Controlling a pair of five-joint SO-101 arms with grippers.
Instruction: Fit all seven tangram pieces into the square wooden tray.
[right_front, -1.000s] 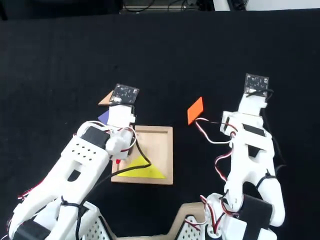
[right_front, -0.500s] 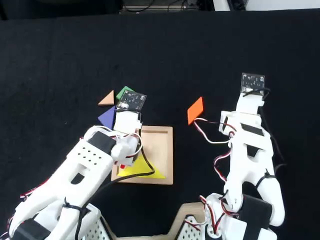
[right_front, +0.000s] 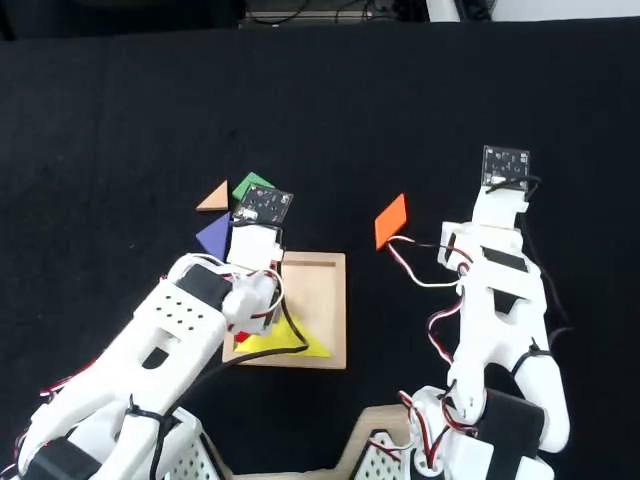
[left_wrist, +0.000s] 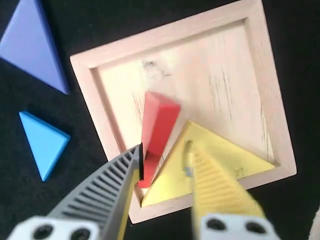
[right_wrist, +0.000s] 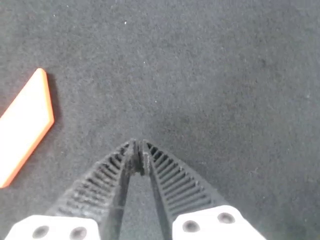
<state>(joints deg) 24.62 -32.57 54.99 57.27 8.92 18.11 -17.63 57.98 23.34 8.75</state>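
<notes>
Tray (left_wrist: 165, 36) now holds red piece (left_wrist: 157, 125) beside yellow triangle (left_wrist: 242, 159); I swung left gripper (left_wrist: 164, 150) over, fingers apart. Right gripper (right_wrist: 136, 155): fingers together. Five pieces outstanding.

Tray (left_wrist: 85, 95): bare wood on the side far from my left gripper (left_wrist: 164, 155); near side taken by red piece (left_wrist: 156, 127), set against yellow triangle (left_wrist: 240, 157). Beside the rim: violet triangle (left_wrist: 32, 47), light blue triangle (left_wrist: 42, 142). Before my right gripper (right_wrist: 138, 152): black cloth (right_wrist: 225, 75), orange piece (right_wrist: 25, 125) aside.
</notes>
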